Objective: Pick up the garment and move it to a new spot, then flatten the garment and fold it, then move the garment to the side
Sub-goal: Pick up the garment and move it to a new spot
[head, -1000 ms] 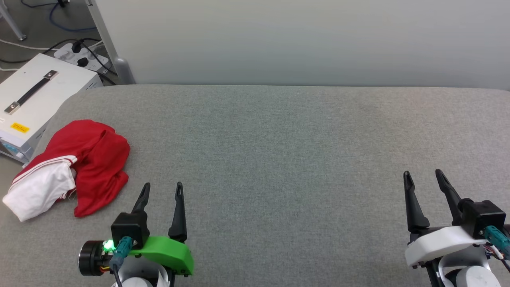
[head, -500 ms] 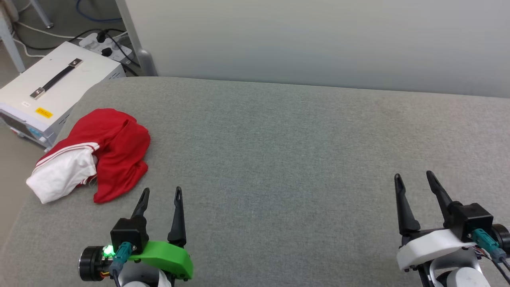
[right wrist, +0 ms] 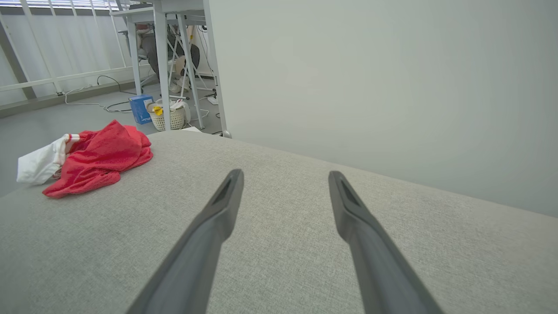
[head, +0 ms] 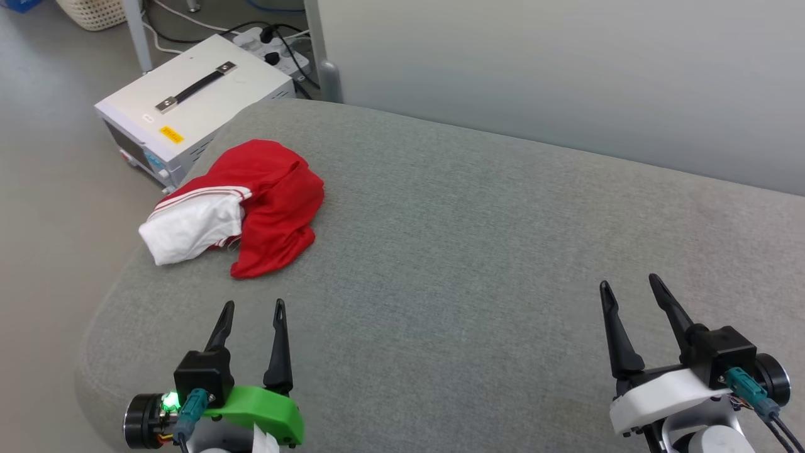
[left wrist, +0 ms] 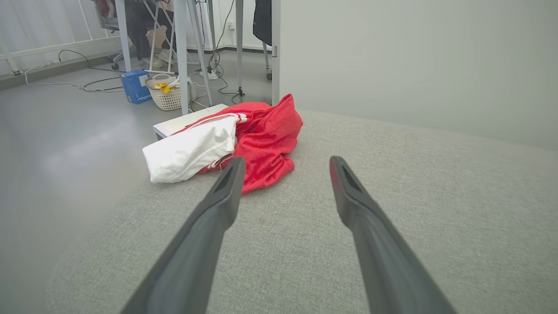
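Observation:
The garment (head: pixel 264 201) lies crumpled near the left end of the grey cushioned surface (head: pixel 478 251), red with a white sleeve and striped trim facing left; its lettering is hidden. In the left wrist view the garment (left wrist: pixel 257 139) sits just beyond the fingertips, slightly left. From the right wrist the garment (right wrist: pixel 96 159) shows far to the left. My left gripper (head: pixel 254 306) hovers open, a short way in front of the garment, nothing between its fingers. My right gripper (head: pixel 629 282) stands open over the surface's right part, far from the garment.
A white equipment box (head: pixel 188 107) with a black handle stands on the floor beside the surface's left end, with a power strip (head: pixel 277 47) and cables behind it. A pale wall (head: pixel 566 75) runs along the far edge. A white basket (left wrist: pixel 168 93) stands farther off.
The head camera has turned left, so the garment and box now sit nearer the picture's middle. Both grippers stay open and have moved a little to the side.

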{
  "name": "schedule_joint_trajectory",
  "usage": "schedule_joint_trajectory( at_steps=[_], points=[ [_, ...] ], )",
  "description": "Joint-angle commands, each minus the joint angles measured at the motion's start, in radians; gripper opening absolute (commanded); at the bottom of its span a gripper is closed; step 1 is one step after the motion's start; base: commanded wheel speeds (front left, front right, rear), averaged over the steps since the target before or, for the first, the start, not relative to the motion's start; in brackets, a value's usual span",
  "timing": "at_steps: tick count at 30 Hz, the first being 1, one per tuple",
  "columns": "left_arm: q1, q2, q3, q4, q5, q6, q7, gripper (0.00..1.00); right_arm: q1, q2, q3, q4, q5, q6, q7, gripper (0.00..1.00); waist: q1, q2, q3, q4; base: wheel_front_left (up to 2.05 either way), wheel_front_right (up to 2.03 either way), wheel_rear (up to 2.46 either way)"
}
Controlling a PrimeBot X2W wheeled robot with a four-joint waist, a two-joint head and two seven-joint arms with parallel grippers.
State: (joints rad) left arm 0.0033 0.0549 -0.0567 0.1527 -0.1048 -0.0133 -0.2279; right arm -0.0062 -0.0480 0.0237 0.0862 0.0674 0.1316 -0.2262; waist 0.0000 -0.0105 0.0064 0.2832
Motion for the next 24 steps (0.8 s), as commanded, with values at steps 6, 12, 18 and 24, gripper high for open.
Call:
schedule_joint_trajectory(
  at_steps=[6,12,18,24],
  points=[
    [0.030,-0.004,-0.002,0.004,0.003,-0.006,-0.020,1.00,0.017,-0.002,0.011,0.012,0.015,-0.001,-0.022,1.00,0.0000,0.0100,-0.011,0.138,0.00,0.00,0.00],
    [0.033,-0.005,-0.009,0.007,-0.003,-0.011,-0.032,1.00,0.018,-0.002,0.025,0.020,0.021,-0.001,-0.034,1.00,0.0000,0.0105,-0.007,0.202,0.00,0.00,0.00],
    [0.034,-0.005,-0.017,0.010,-0.007,-0.017,-0.034,1.00,0.017,-0.002,0.030,0.024,0.024,-0.001,-0.036,1.00,0.0000,0.0105,-0.005,0.235,0.00,0.00,0.00],
    [0.032,-0.005,-0.021,0.004,-0.017,-0.022,-0.034,1.00,0.009,-0.002,0.031,0.023,0.024,-0.001,-0.036,1.00,0.0000,0.0105,0.002,0.237,0.00,0.00,0.00]
  ],
)
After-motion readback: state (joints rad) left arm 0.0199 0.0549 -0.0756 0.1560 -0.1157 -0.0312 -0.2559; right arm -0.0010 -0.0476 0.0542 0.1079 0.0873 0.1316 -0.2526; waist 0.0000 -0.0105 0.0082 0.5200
